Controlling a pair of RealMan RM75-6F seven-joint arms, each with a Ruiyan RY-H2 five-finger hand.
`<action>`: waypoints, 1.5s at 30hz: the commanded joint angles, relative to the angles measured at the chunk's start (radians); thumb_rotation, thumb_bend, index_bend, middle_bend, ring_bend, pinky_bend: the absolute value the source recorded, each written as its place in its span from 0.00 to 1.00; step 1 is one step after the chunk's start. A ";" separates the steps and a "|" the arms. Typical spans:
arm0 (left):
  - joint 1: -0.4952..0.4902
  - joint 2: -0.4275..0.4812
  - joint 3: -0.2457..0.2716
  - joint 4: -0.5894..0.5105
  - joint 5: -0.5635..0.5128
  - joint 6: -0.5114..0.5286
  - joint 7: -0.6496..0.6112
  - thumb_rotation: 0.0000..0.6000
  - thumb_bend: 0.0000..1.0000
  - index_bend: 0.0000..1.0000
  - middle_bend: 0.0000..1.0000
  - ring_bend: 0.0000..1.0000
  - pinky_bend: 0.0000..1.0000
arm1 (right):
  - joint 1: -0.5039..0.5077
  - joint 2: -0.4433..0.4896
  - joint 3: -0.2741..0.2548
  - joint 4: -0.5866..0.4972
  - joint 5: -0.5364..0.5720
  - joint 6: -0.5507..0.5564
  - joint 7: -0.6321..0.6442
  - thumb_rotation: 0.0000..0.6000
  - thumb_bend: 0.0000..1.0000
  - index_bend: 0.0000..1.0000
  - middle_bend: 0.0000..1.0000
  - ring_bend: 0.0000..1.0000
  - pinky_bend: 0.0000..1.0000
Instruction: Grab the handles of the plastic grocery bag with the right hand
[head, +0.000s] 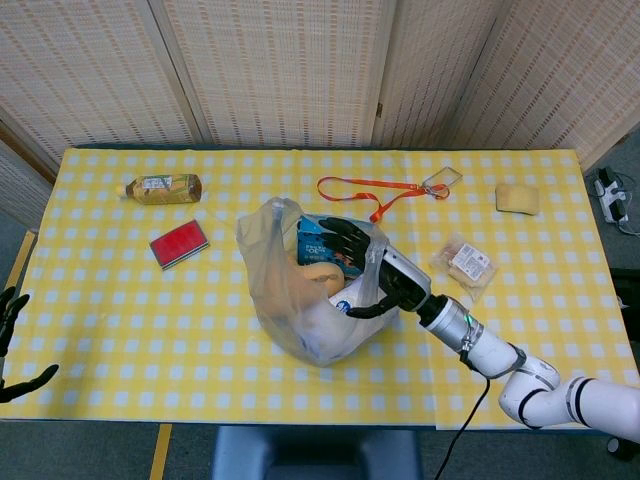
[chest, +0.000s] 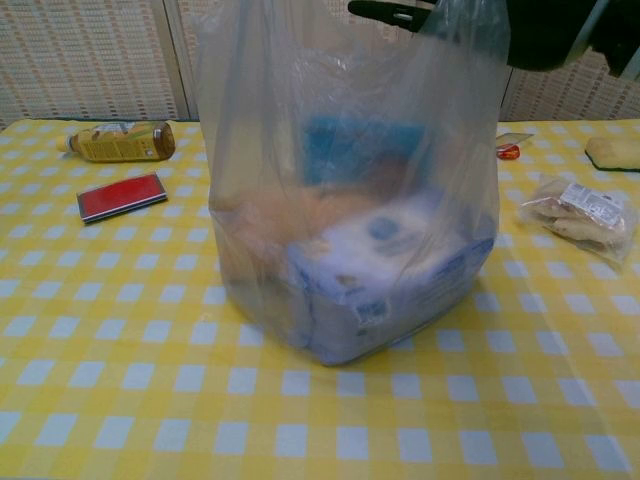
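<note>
The clear plastic grocery bag (head: 310, 300) stands upright mid-table, holding a blue cookie box, an orange item and a white-and-blue pack. One handle (head: 275, 212) sticks up at the bag's left rim. My right hand (head: 365, 265) lies over the bag's right rim, fingers spread across the opening above the cookie box, thumb pointing left above the white-and-blue pack. Whether plastic is caught in it is unclear. In the chest view the bag (chest: 350, 220) fills the middle and the right hand (chest: 520, 25) is dark at the top right. My left hand (head: 15, 345) hangs open off the table's left front corner.
A drink bottle (head: 160, 187) and a red flat pack (head: 179, 243) lie at the left. An orange lanyard (head: 375, 190) lies behind the bag. A snack packet (head: 465, 263) and a yellow sponge (head: 517, 197) are at the right.
</note>
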 joint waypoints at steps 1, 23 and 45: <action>0.003 0.002 0.000 0.000 0.001 0.005 -0.005 1.00 0.17 0.00 0.00 0.00 0.00 | 0.015 -0.005 0.014 -0.006 0.009 -0.017 -0.009 1.00 0.00 0.00 0.03 0.03 0.00; 0.006 0.012 0.000 0.008 0.006 0.006 -0.047 1.00 0.17 0.00 0.00 0.00 0.00 | 0.104 -0.034 0.089 -0.032 0.074 -0.153 -0.082 1.00 0.00 0.00 0.02 0.03 0.00; 0.025 0.026 -0.002 0.021 0.014 0.043 -0.103 1.00 0.17 0.00 0.00 0.00 0.00 | 0.199 -0.093 0.188 -0.038 0.186 -0.305 -0.234 1.00 0.00 0.00 0.02 0.03 0.00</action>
